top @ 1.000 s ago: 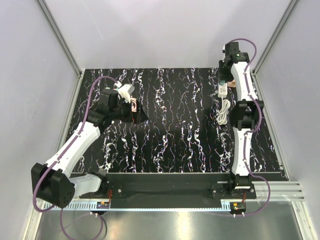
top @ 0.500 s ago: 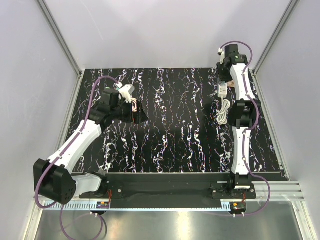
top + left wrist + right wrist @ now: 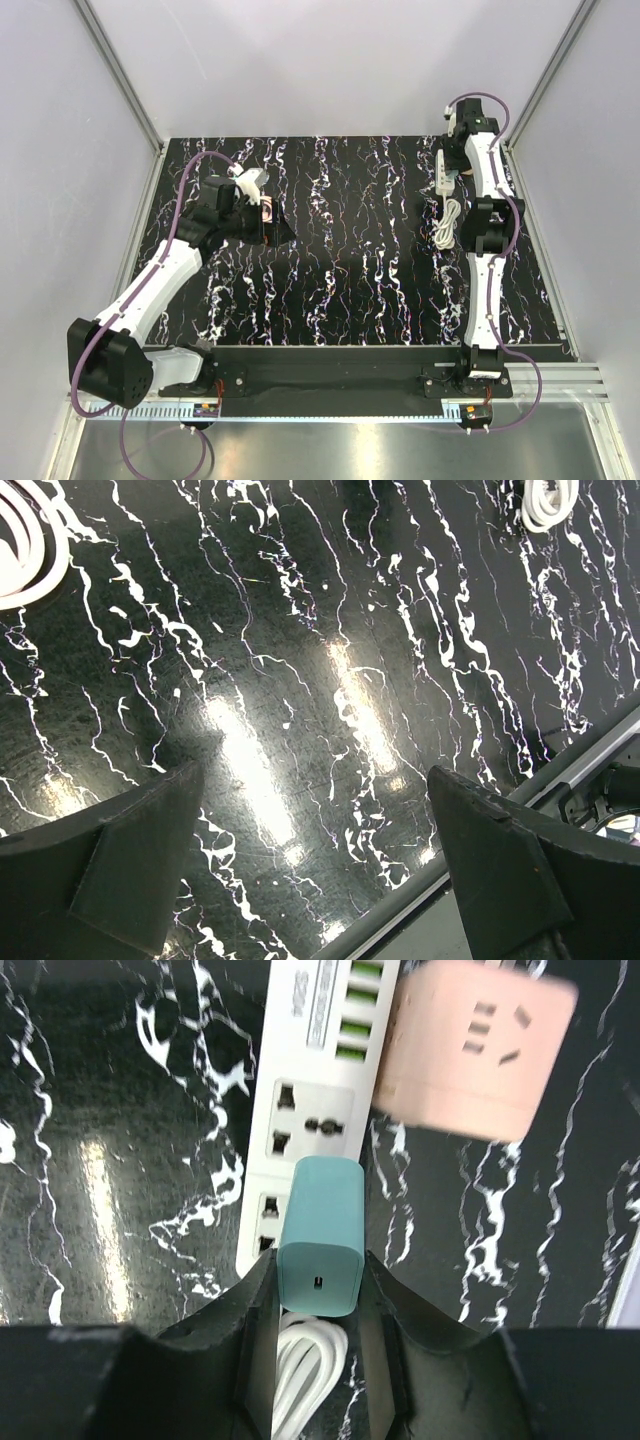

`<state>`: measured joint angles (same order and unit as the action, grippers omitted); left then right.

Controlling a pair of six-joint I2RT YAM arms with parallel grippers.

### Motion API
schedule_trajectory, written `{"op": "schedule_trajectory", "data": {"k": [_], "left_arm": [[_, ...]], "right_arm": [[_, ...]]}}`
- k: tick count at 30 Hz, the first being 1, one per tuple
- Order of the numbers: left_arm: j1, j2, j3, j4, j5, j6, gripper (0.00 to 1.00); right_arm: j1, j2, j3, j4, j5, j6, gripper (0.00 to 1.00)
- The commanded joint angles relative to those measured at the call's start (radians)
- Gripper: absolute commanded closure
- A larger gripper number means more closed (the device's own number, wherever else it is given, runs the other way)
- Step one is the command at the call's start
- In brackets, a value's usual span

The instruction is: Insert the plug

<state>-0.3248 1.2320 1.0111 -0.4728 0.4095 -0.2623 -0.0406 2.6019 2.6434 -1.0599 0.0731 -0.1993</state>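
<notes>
In the right wrist view my right gripper [image 3: 320,1285] is shut on a teal charger block [image 3: 320,1225] and holds it over the near sockets of the white power strip [image 3: 305,1125]. The peach-tan plug [image 3: 470,1055], a cube with socket holes on its face, lies just right of the strip's far part, apart from my fingers. In the top view the strip [image 3: 443,178] lies at the far right under my right gripper [image 3: 456,160]. My left gripper [image 3: 258,215] is open and empty above the table's left part, as the left wrist view [image 3: 315,880] shows.
A coiled white cable [image 3: 305,1360] lies at the strip's near end, also in the top view [image 3: 450,222]. A pinkish coil [image 3: 268,210] lies by the left gripper. The table's front rail [image 3: 470,850] and right wall [image 3: 560,200] are close.
The right wrist has moved down toward the strip. The left arm has shifted only slightly.
</notes>
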Motion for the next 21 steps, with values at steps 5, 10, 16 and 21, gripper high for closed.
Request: {"op": "schedule_trajectory", "data": {"k": [5, 10, 16, 21], "left_arm": [[0.006, -0.029, -0.005, 0.054, 0.040, -0.005, 0.01], [0.006, -0.042, -0.008, 0.057, 0.043, -0.006, 0.01], [0.006, -0.052, -0.014, 0.065, 0.049, -0.011, 0.01], [0.006, -0.054, -0.019, 0.066, 0.051, -0.015, 0.01]], "right_arm": [[0.005, -0.222, -0.218, 0.017, 0.063, 0.153, 1.00], [0.005, -0.301, -0.368, 0.021, 0.118, 0.225, 1.00], [0.005, -0.319, -0.465, 0.052, 0.068, 0.251, 1.00], [0.005, -0.348, -0.584, 0.107, 0.036, 0.229, 1.00]]}}
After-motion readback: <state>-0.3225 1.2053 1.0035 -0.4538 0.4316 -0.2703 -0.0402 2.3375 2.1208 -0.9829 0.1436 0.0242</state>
